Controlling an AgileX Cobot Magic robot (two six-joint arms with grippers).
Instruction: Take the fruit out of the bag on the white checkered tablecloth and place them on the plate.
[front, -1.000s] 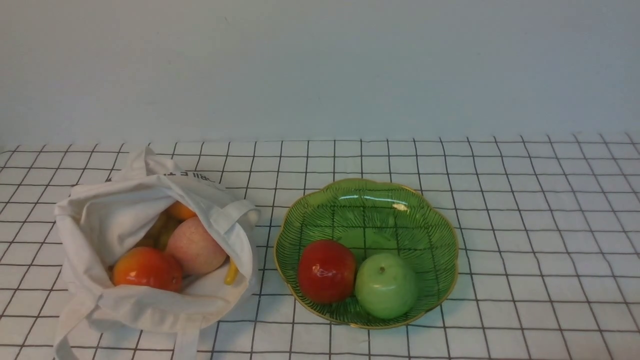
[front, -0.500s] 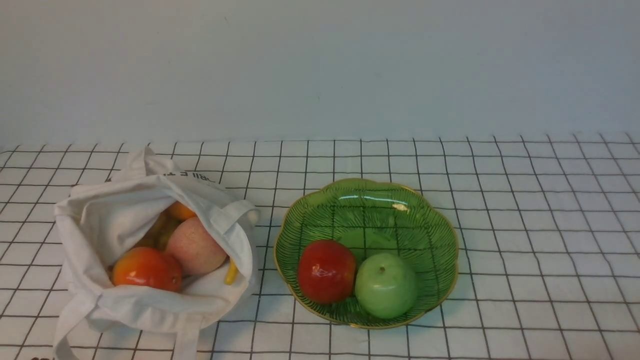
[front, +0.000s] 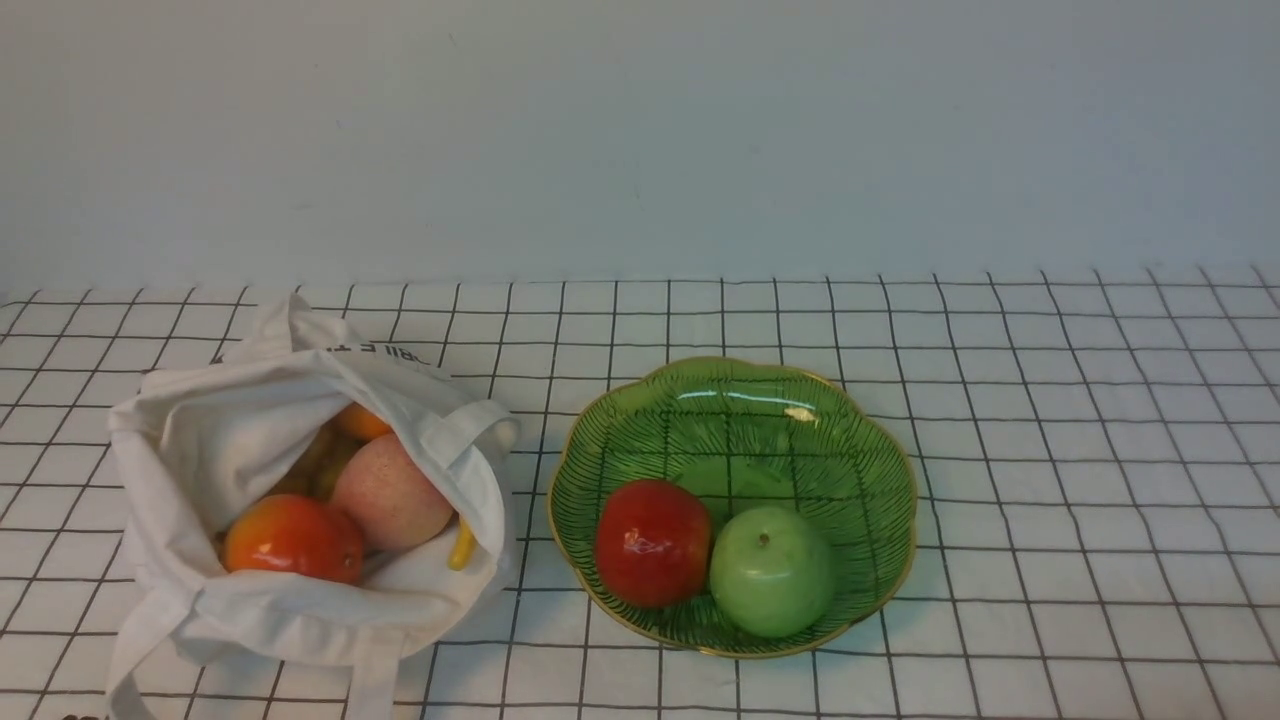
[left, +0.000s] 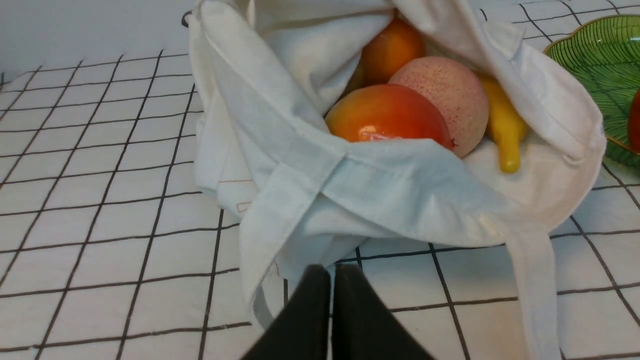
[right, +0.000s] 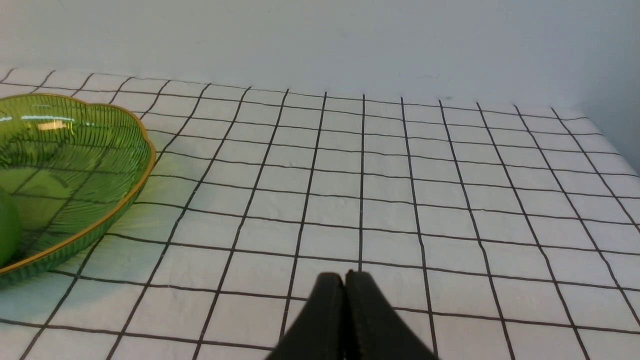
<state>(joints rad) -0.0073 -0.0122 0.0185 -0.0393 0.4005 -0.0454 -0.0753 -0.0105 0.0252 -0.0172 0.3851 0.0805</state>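
Observation:
The off-white bag (front: 250, 440) lies open on the white checkered tablecloth (front: 1050, 450) at the left. Inside it sit a red-orange fruit (front: 294, 538), a pale pink peach (front: 392, 494), a small orange (front: 360, 421) and a yellow piece (front: 462, 546). The green plate (front: 730, 400) holds a red apple (front: 652, 542) and a green apple (front: 772, 570). My left gripper (left: 331, 272) is shut and empty, just short of the bag (left: 400, 195). My right gripper (right: 344, 280) is shut and empty over bare cloth, apart from the plate (right: 100, 150). Neither gripper shows in the front view.
A plain pale wall (front: 640, 130) stands behind the table. The bag's strap handles (front: 372, 690) trail toward the near table edge.

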